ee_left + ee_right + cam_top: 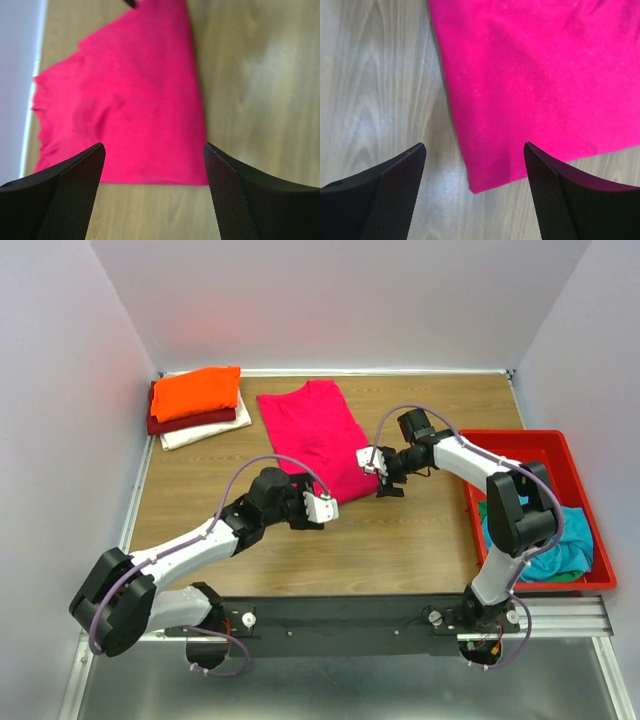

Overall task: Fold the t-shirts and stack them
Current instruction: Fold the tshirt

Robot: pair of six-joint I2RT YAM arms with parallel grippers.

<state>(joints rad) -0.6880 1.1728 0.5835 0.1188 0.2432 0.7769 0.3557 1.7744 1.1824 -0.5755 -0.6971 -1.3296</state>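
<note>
The pink shirt (315, 435) lies flat on the wooden surface (400, 540), about the middle of its far half. It is folded into a long narrow shape. Its long axis runs from the far edge toward the arms, and the near end leans a little to the right. In the top view the far end is no wider than the near one, and the near end finishes in a straight edge. I cannot tell which end holds the collar.

The left tool (318, 504) sits just off the near edge of the pink shirt. Its fingers (65, 200) are spread wide with nothing between them. In its own view the pink shirt (135, 100) stretches away ahead, with its straight hem crossing between the fingertips of the left tool (154, 146).

The right tool (384, 478) is at the shirt's near right side, its jaws also wide apart and holding nothing. Its view shows the near corner of the pink shirt (535, 75) lying between its fingers (570, 200), on bare wood. Whether either tool touches the cloth cannot be told.

In the far left corner three folded shirts are piled: an orange shirt (195, 392) on top, a dark red shirt (170, 424) under it and a cream shirt (205, 432) at the bottom. On the right stands a red tray (540, 438) holding a crumpled teal shirt (555, 552).
</note>
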